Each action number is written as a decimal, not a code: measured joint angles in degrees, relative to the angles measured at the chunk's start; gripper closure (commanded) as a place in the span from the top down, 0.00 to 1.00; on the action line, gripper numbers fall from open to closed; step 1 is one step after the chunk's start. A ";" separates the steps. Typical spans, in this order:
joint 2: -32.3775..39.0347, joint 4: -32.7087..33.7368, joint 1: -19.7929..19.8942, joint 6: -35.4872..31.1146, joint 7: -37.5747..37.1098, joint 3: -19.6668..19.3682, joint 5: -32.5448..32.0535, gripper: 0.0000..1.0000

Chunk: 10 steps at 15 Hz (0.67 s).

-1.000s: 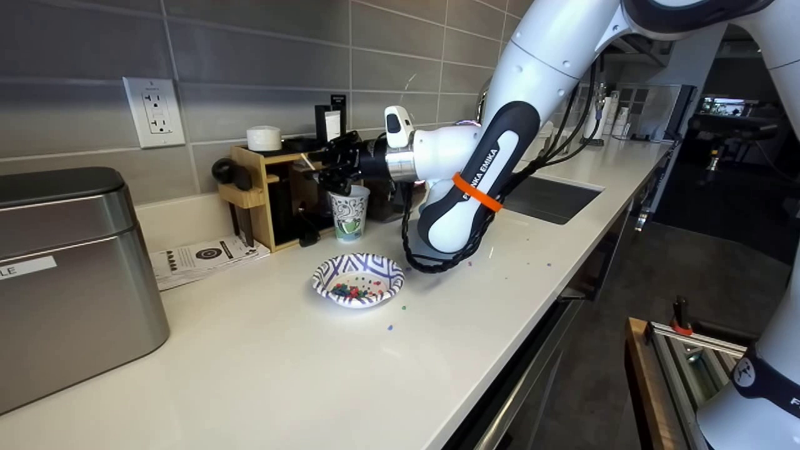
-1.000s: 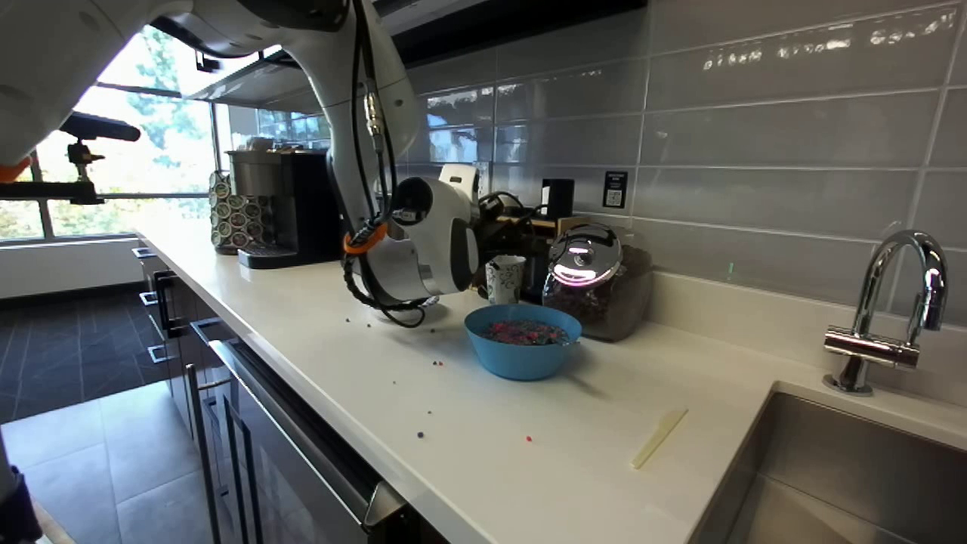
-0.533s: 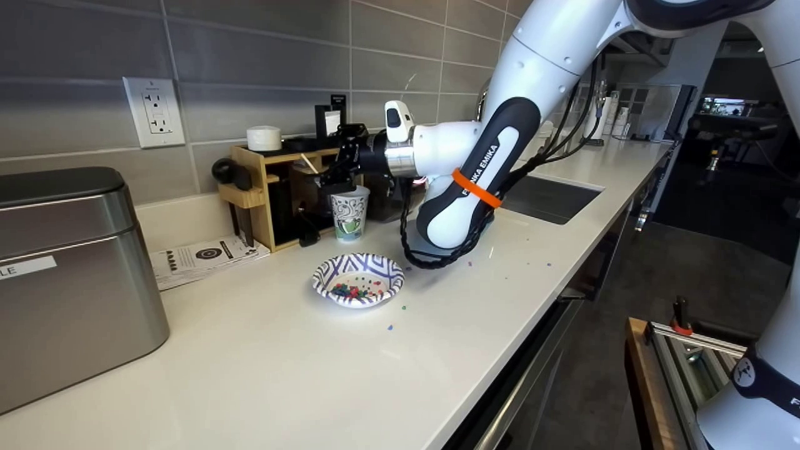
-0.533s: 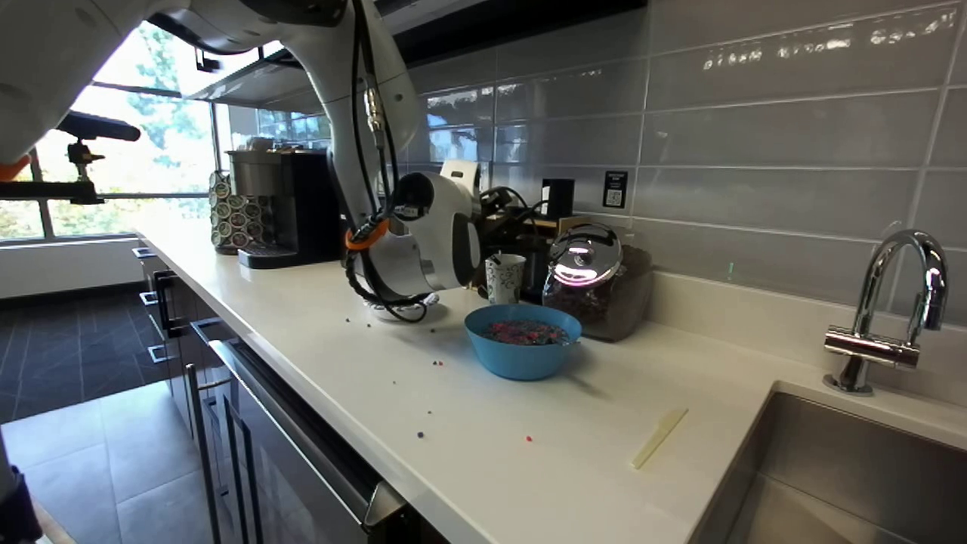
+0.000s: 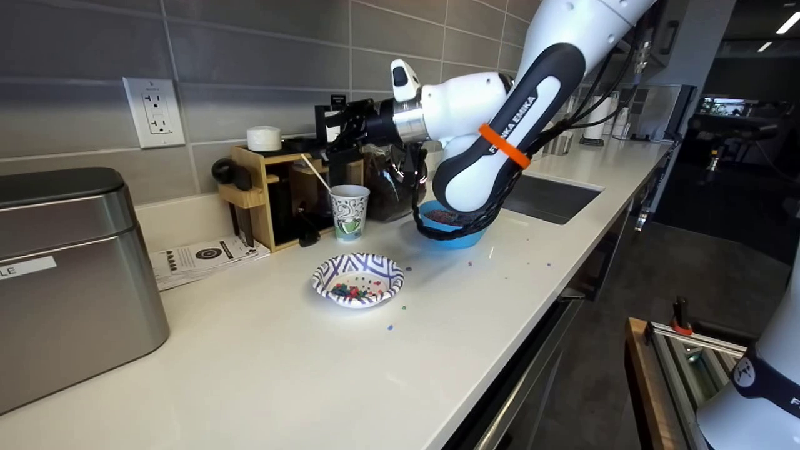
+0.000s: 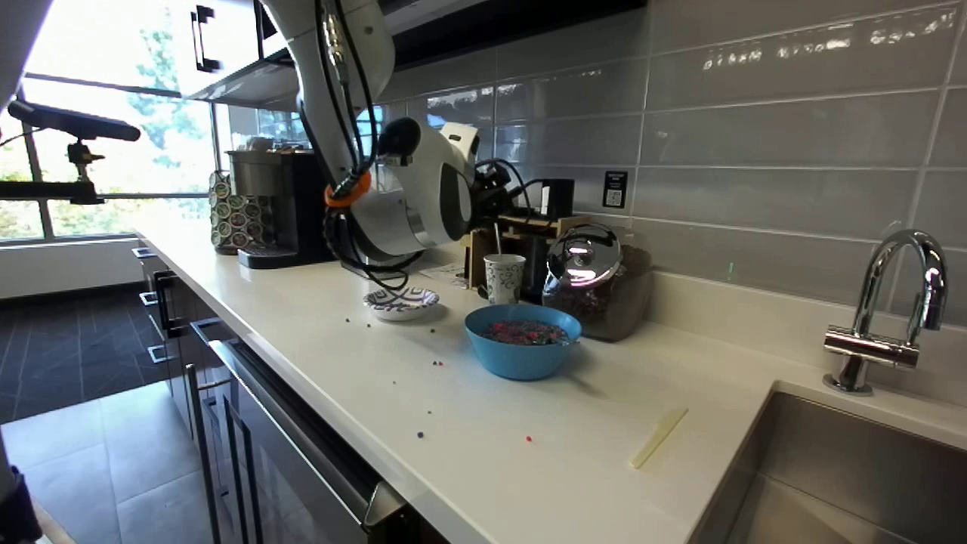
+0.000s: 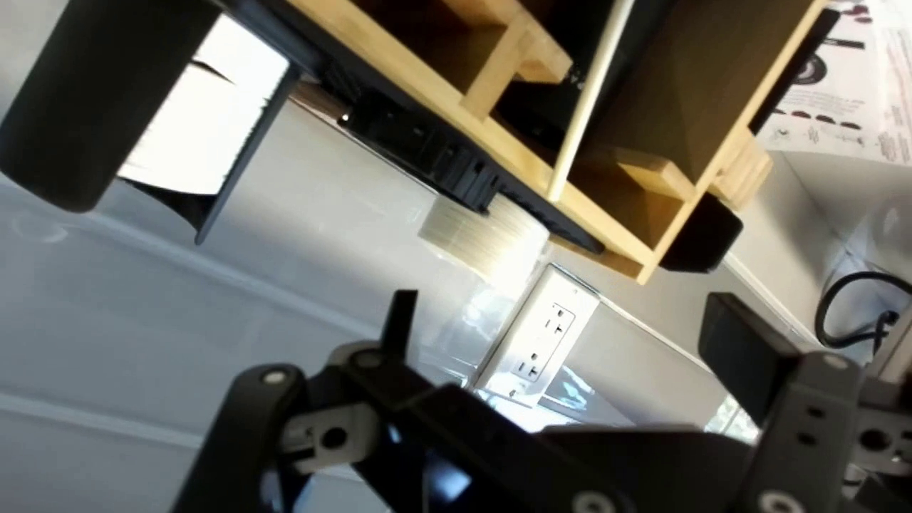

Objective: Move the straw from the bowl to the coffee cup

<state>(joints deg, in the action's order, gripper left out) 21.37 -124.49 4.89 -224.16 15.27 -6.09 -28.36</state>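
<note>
1. In an exterior view, the straw (image 5: 316, 173) is tilted toward eleven o'clock inside the coffee cup (image 5: 349, 214).
2. At the cup's six, bits (image 5: 351, 291) are held in the patterned bowl (image 5: 359, 265); at three, in the blue bowl (image 5: 461, 243).
3. At twelve, the gripper (image 7: 566, 322) is spread wide.

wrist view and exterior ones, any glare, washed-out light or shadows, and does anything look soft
Wrist view: a bright white patch glares just below the power outlet, and the gripper's fingers look a bit soft. In an exterior view: the window is largely washed out, a pinkish glare streaks the jar lid, and the blue bowl throws a faint shadow on the counter.
</note>
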 measured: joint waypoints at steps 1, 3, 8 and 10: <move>-2.36 -1.44 0.19 2.12 -2.44 0.33 -1.56 1.00; -7.33 -4.43 0.59 6.60 -7.55 0.87 -5.07 1.00; -20.49 -12.01 0.86 24.11 -17.68 1.56 -12.68 1.00; -25.95 -14.86 0.37 33.31 -18.58 1.84 -12.86 1.00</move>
<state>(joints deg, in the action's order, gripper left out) -4.59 -139.35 5.26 -190.85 -3.31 -4.25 -41.22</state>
